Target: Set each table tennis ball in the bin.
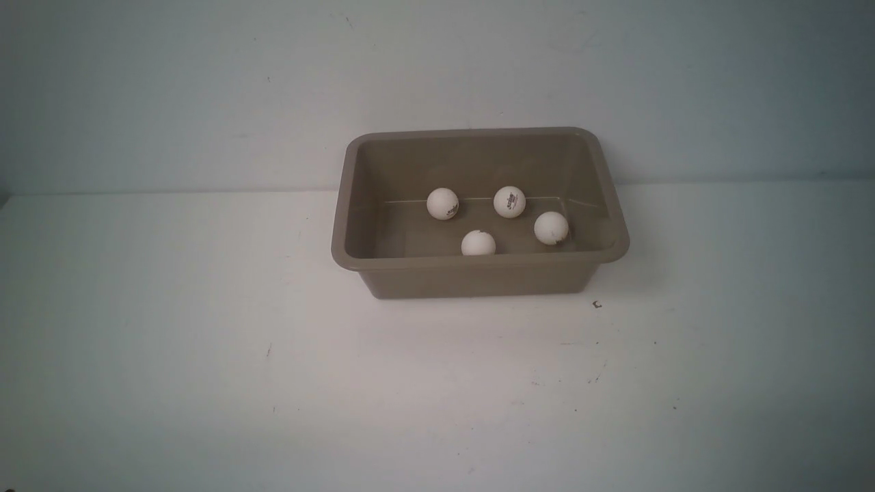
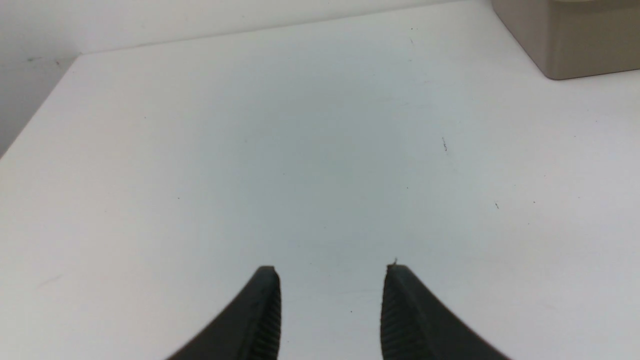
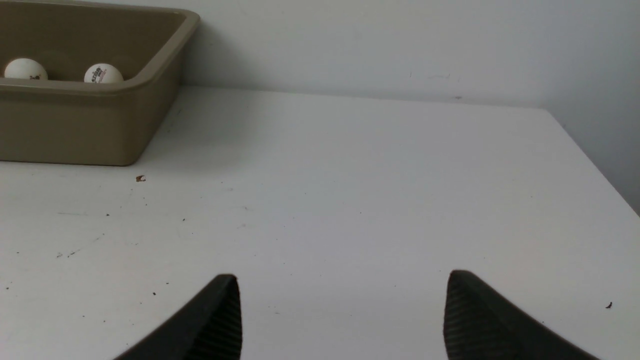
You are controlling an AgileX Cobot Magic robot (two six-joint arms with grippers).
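The taupe bin stands at the middle of the white table, near the back wall. Several white table tennis balls lie on its floor, apart from one another; one with dark print is toward the back. In the right wrist view two balls show over the bin's rim. My left gripper hangs over bare table with its jaws a little apart and nothing between them; a corner of the bin shows far off. My right gripper is open wider, empty, over bare table beside the bin. Neither arm shows in the front view.
A small dark speck lies on the table just off the bin's front right corner. The table's right edge and the back wall are well away from the right gripper. The table's left edge shows in the left wrist view.
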